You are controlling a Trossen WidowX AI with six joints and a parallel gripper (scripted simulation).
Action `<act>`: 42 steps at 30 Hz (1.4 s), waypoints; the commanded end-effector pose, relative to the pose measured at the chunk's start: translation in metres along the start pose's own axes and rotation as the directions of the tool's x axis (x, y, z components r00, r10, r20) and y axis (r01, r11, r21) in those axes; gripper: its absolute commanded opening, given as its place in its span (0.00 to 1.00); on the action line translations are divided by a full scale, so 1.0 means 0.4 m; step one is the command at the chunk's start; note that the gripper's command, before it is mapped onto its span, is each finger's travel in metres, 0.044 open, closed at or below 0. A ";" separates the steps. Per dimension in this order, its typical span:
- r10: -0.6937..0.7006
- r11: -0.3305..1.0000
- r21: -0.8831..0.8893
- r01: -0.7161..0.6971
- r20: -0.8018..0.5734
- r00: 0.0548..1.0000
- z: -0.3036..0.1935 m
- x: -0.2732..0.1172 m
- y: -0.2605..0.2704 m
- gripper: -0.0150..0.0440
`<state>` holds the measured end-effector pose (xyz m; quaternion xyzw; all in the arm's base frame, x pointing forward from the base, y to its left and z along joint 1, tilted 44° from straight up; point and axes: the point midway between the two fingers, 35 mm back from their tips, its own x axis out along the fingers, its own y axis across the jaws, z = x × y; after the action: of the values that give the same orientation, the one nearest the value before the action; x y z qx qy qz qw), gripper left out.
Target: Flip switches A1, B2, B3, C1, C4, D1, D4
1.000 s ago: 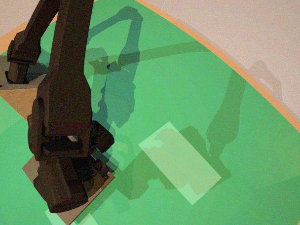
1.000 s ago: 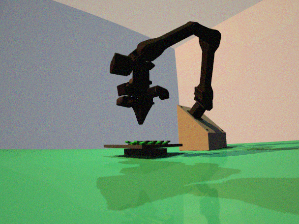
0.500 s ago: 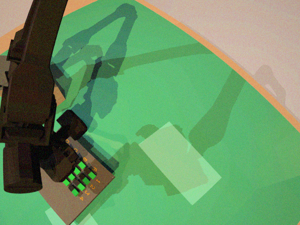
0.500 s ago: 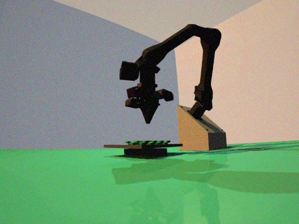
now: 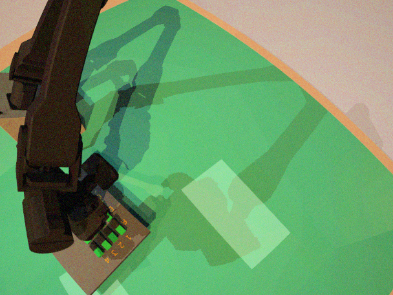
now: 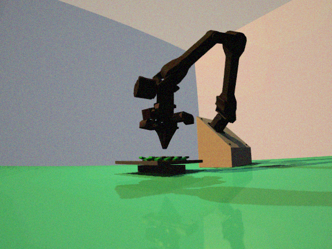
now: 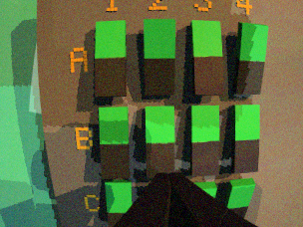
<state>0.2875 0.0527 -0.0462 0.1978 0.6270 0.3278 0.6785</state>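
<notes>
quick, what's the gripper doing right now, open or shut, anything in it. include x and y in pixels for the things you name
Gripper [image 6: 164,148] [image 7: 167,183]: closed, holding nothing, tip above the switch panel [image 6: 124,162] [image 7: 57,107].

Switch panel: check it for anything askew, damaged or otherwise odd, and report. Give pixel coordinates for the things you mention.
Nothing on the panel [image 5: 74,255] [image 6: 125,162] [image 7: 279,124] stands out as damaged or askew. The visible switches sit in straight rows, and the closed gripper [image 6: 164,148] [image 7: 167,183] hangs above them. It hides part of row C, and row D is out of the wrist view, so I cannot vouch for those.
</notes>
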 end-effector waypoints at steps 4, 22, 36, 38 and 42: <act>0.007 1.000 0.008 -0.007 -0.009 1.000 -0.009 0.024 0.004 0.25; 0.008 1.000 0.009 -0.008 -0.009 1.000 -0.010 0.056 0.004 0.25; 0.008 1.000 0.009 -0.008 -0.009 1.000 -0.010 0.056 0.004 0.25; 0.008 1.000 0.009 -0.008 -0.009 1.000 -0.010 0.056 0.004 0.25; 0.008 1.000 0.009 -0.008 -0.009 1.000 -0.010 0.058 0.004 0.25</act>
<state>0.2837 0.0682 -0.0619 0.1992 0.6299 0.3290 0.6747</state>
